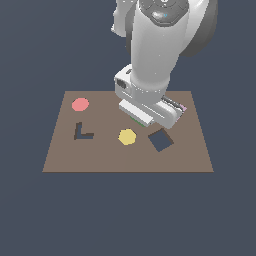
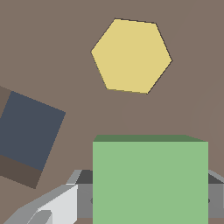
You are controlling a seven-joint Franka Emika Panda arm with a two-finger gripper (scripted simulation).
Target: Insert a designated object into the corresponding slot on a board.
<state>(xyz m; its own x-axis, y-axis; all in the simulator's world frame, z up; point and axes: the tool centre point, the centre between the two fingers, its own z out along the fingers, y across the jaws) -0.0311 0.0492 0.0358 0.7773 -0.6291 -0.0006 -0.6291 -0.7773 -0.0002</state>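
Note:
My gripper (image 1: 138, 119) is shut on the green block (image 2: 150, 179), with a finger against each of two opposite sides in the wrist view. In the exterior view only a green sliver (image 1: 136, 120) shows under the hand. The block is held a little above the brown board (image 1: 65, 157). The slot (image 1: 160, 139), a dark square cutout turned like a diamond, lies just to the exterior view's right of the gripper and nearer the front edge. It also shows in the wrist view (image 2: 27, 131), beside the block and apart from it.
A yellow hexagon (image 1: 127, 136) lies on the board close to the gripper and shows in the wrist view (image 2: 131, 55). A dark L-shaped cutout (image 1: 81, 133) and a red disc (image 1: 80, 104) are on the exterior view's left. A lilac piece (image 1: 183, 107) peeks out behind the hand.

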